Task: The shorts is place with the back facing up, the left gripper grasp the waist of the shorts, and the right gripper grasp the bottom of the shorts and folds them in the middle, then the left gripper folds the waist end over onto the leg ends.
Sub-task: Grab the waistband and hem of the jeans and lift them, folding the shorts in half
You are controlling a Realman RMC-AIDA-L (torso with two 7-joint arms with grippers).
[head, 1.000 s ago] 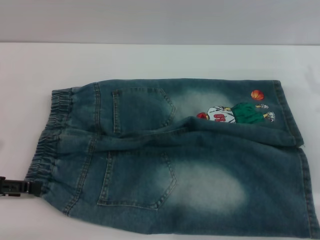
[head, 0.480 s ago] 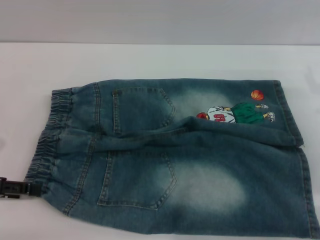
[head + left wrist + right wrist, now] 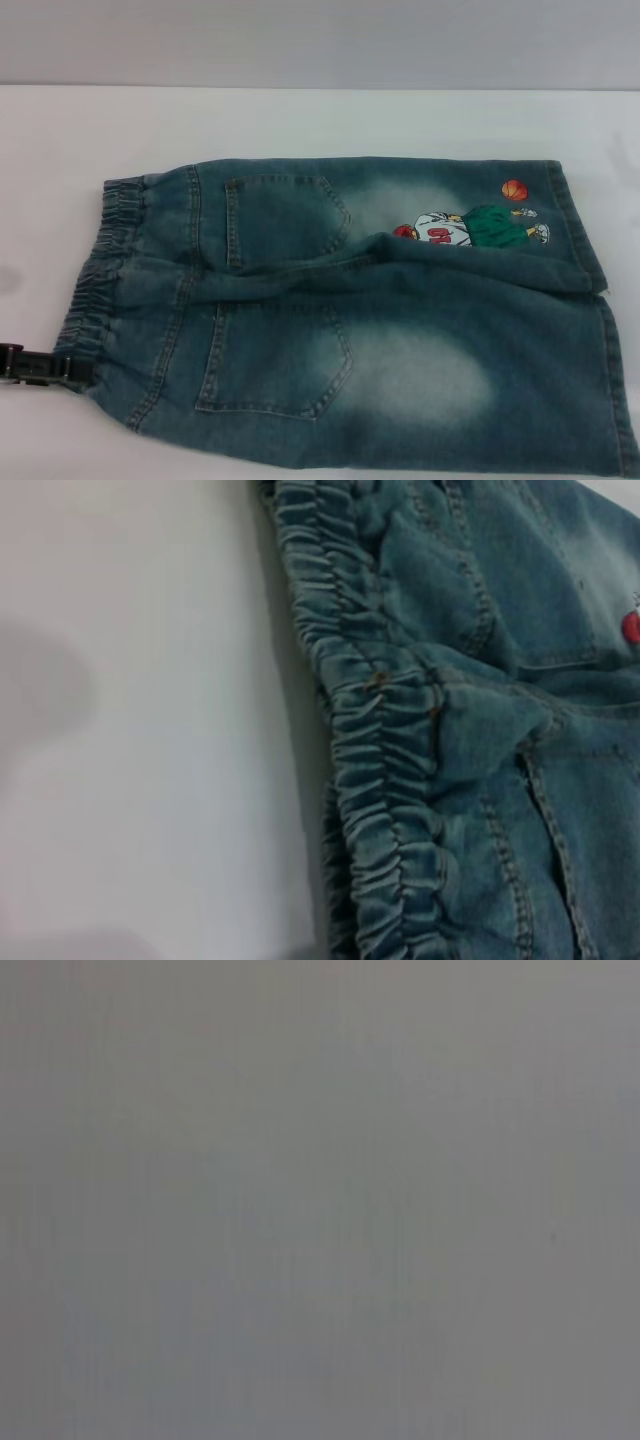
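Barely anything has shifted over the last second: the left gripper (image 3: pixel 40 366) at the near-left edge of the head view has nudged a touch toward the shorts (image 3: pixel 350 310), so its dark tip now sits right against the near corner of the waist of the shorts (image 3: pixel 95 290), and the fabric itself looks the same as before. So where are we? Pretty much at the start, I'd say. The shorts lie flat on the white table (image 3: pixel 300 120), back side up with both patch pockets showing, waist at the robot's left, and the bottom of the shorts (image 3: pixel 590 270) off to the right, next to the cartoon print (image 3: pixel 470 228) with its orange ball. The far leg's hem is a bit rumpled where it overlaps the near leg, but nothing is folded yet. Only a sliver of the left claw is in frame, so I honestly can't tell if its fingers are apart or pinched on the band; the left wrist view just shows the ruffled elastic up close and no fingers. The right gripper isn't visible anywhere, and its wrist camera shows only plain grey. Still to do, as I read it: both grasps, the fold down the middle, then bringing the waist end over onto the leg ends.
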